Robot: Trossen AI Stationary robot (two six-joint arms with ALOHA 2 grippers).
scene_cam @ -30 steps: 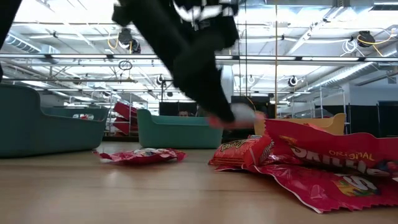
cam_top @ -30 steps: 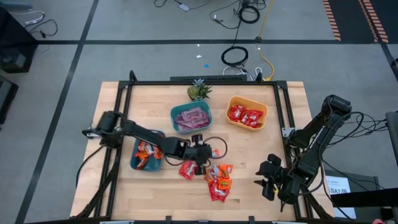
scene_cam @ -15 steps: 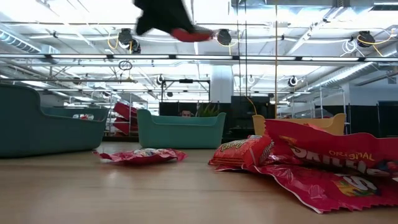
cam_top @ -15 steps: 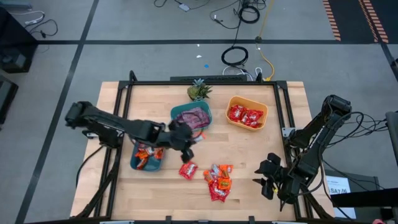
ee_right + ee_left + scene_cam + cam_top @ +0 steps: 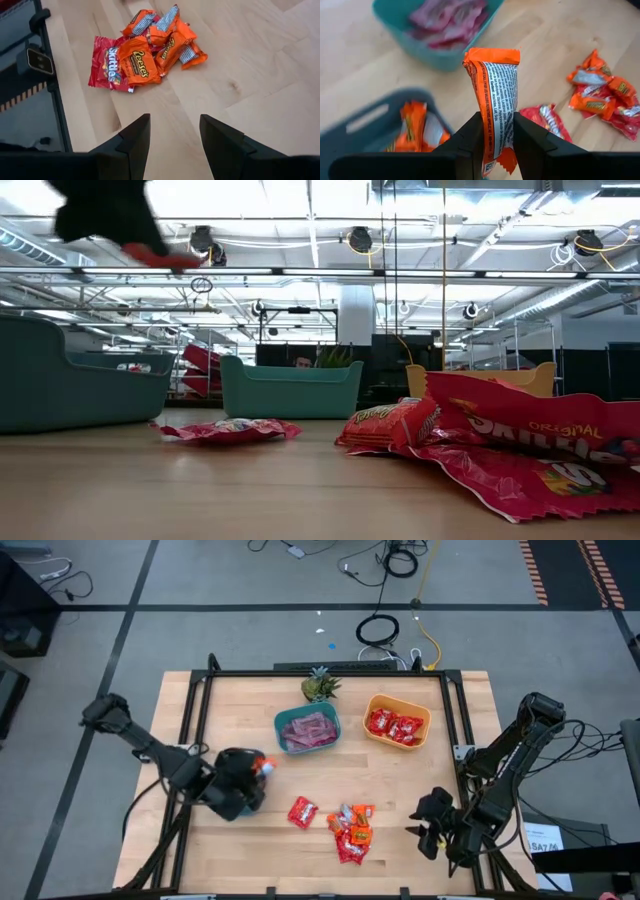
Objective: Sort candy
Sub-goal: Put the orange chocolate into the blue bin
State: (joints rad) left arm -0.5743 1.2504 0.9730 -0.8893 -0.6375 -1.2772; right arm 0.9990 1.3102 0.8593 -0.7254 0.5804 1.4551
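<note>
Left gripper point(image 5: 497, 132) up over the dark teal bowl point(image 5: 365, 120), orange candy point(image 5: 495, 95) pinched upright in its jaws!

From above, that gripper hangs over the bowl at the table's left side, the wrapper's orange tip just showing, and more orange pieces point(image 5: 412, 130) lie in the bowl underneath. The teal bowl point(image 5: 307, 730) mid-table holds the pink-purple ones, the orange bowl point(image 5: 397, 721) to its right holds red ones, and a small green plant point(image 5: 319, 686) stands behind them. Out on the bare wood point(image 5: 400, 780) there's a lone red candy point(image 5: 302, 812), and just beside it a loose pile point(image 5: 352, 830) of orange and red pieces. Right gripper point(image 5: 170, 137) waits at the table's front right corner, jaws apart and holding nothing.
</note>
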